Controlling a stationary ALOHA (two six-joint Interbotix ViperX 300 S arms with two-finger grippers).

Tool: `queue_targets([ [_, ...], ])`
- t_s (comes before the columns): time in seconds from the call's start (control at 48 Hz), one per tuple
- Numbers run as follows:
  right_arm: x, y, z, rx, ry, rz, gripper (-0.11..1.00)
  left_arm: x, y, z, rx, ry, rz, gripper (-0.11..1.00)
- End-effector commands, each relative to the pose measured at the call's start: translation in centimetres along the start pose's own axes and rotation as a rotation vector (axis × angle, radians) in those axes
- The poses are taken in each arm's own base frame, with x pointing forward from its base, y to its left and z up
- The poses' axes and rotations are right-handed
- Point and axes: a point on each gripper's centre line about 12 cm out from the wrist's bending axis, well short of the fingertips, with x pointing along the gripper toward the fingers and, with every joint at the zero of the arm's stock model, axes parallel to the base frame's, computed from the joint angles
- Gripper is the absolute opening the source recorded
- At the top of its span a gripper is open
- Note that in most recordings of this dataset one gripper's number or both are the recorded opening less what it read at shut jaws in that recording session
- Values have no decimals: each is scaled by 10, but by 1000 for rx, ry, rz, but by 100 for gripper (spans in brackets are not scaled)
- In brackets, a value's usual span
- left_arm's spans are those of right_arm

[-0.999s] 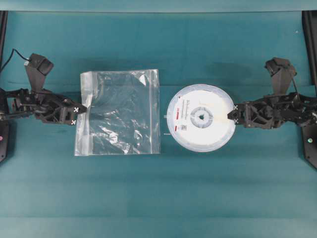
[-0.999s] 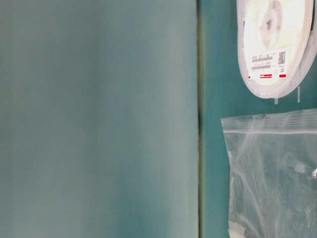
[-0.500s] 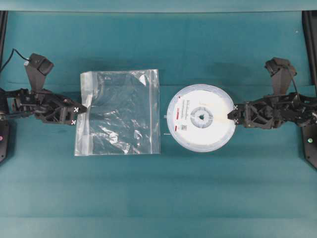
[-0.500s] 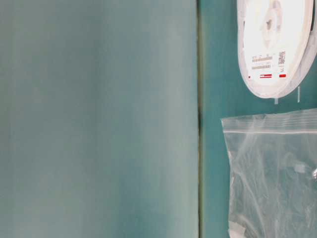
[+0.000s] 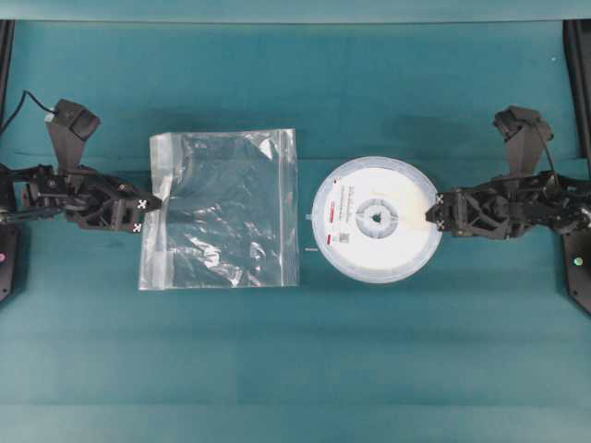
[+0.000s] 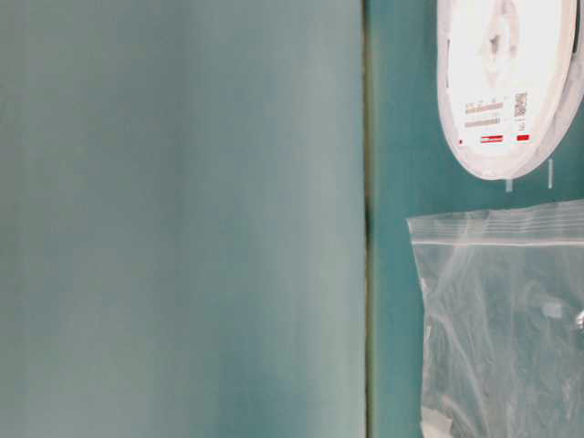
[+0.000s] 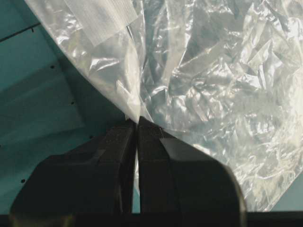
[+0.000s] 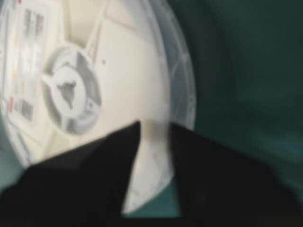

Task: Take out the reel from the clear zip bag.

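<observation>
Reel (image 5: pixel 375 220) flat on the teal table (image 5: pixel 295 369), right of centre in the overhead view, fully outside the clear zip bag (image 5: pixel 222 210) and just beside the bag's right edge, a narrow strip of cloth between them. Grey hub with small hole at the middle, white label with red marks on the disc's left half. In the table-level view, reel (image 6: pixel 505 82) at upper right, bag (image 6: pixel 500 319) at lower right, apart.

Bag flat and crinkled at centre left, zip strip running along its right edge, nothing inside.

Left gripper (image 5: pixel 146 215) at the middle of the bag's left edge — jaws pressed together with a fold of plastic pinched between them, seen plainly in the left wrist view (image 7: pixel 137 130), where the bag (image 7: pixel 213 85) fans out above the fingertips.

Right gripper (image 5: pixel 434 215) at the reel's right rim. In the right wrist view (image 8: pixel 154 130), jaws parted with a clear gap, the reel's (image 8: pixel 104 90) edge lying between them — blurred, so contact with the rim cannot be told.
</observation>
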Motion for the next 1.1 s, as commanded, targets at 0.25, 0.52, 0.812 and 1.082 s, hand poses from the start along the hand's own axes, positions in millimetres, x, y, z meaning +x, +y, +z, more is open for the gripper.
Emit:
queue_targets([
  [0.25, 0, 8, 3, 0, -9, 22, 95, 2, -6, 5, 5, -15, -19, -1],
  [0.52, 0, 10, 4, 3, -12, 27, 95, 2, -5, 5, 21, -15, -18, -1],
  [0.812, -1, 11, 3, 1, -9, 31, 95, 0, -3, 2, 23, -8, -11, 15],
  [1.082, -1, 11, 2, -2, -4, 31, 95, -1, 2, -1, 28, 38, 44, 83],
])
